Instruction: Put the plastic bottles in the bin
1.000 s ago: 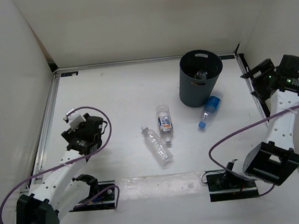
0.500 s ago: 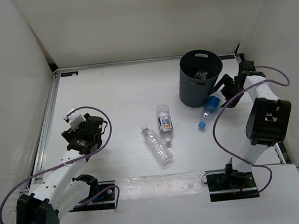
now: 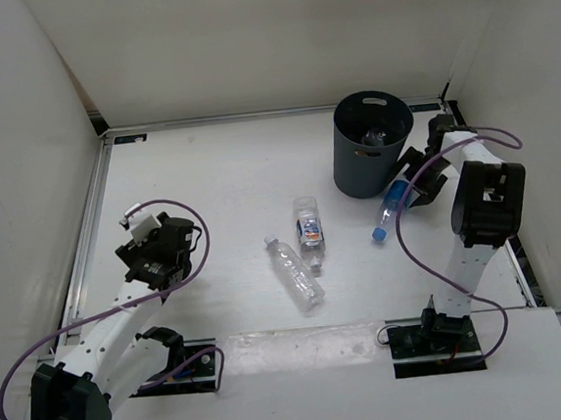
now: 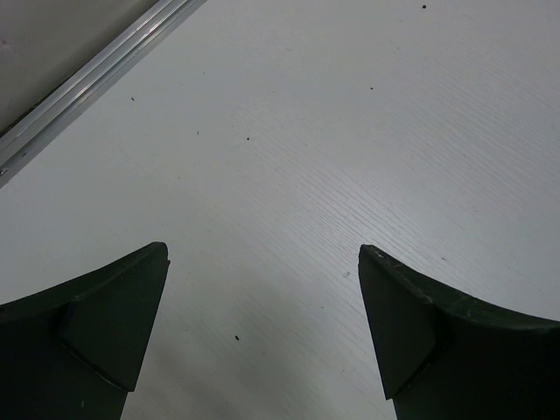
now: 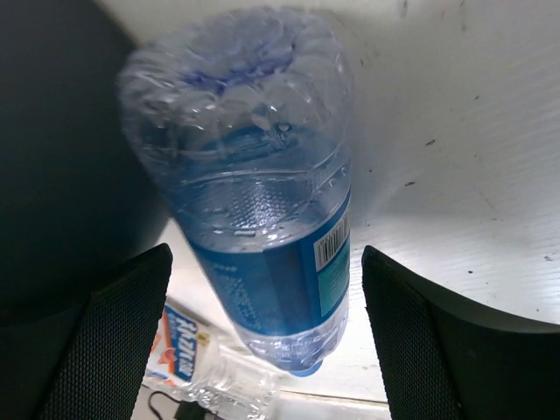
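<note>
A white, faintly wood-grained table (image 3: 209, 177) is filling the overhead view, and plain white walls (image 3: 247, 46) are closing it in at 9, 12 and 3 o'clock. A metal rail (image 3: 90, 227) is running along the table's edges, and small dark specks are showing on the surface in the left wrist view. The dark grey bin (image 3: 374, 158) is standing upright at about 1 o'clock on the table, with a small clear item lying inside that is too small to identify. The blue-tinted bottle (image 3: 394, 200) is lying on its side just beside the bin's base at its 5 o'clock, with its blue cap pointing toward 7 o'clock. The right gripper (image 3: 417, 171) is reaching down to this bottle's base from 2 o'clock. In the right wrist view its fingers are standing wide apart on either side of the bottle, with gaps showing, so nothing is being held. Near the table's centre, the orange-and-blue labelled bottle (image 3: 309, 229) and the plain clear bottle (image 3: 294, 273) are lying side by side, close enough to be touching. The left gripper (image 3: 151, 243) is hanging at 8 o'clock, well apart from the bottles, with its fingers spread wide over bare table. Purple cables (image 3: 399, 234) are looping from both arms.
</note>
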Robot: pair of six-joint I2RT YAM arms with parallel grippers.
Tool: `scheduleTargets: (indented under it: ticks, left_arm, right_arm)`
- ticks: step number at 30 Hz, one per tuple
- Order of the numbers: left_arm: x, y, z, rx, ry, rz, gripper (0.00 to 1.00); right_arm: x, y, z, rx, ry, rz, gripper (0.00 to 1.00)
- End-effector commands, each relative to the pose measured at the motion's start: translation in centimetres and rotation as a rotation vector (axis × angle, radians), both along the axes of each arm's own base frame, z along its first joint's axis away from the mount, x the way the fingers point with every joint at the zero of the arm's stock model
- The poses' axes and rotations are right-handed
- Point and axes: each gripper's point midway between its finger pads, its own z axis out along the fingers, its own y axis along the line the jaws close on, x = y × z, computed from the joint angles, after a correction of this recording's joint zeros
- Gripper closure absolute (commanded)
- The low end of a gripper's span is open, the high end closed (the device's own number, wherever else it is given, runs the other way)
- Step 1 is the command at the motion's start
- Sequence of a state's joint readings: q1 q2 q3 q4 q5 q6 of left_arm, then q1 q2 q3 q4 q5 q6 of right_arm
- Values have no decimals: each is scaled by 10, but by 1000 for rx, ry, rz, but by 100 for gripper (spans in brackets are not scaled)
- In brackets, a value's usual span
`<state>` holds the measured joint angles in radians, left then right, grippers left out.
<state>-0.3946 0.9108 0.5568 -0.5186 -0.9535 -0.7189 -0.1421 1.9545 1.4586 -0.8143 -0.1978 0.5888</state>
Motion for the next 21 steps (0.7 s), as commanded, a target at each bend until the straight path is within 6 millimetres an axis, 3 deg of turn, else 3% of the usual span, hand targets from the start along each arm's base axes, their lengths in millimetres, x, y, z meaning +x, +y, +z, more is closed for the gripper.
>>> scheduleTargets:
  ticks: [1, 8, 14, 21]
  left_arm:
    - [6, -2, 16, -22, -56, 9, 0]
    - [6, -2, 16, -21, -58, 8, 0]
    - [5, -1, 15, -22, -58, 15, 0]
    - [5, 0, 14, -20, -55, 17, 0]
  right_arm:
    - [0, 3, 5, -64, 25, 23, 10]
    - [3, 3, 2, -74, 42, 40, 10]
    - [3, 5, 3, -65, 45, 54, 40]
    - [1, 7, 4, -34, 28, 88, 64]
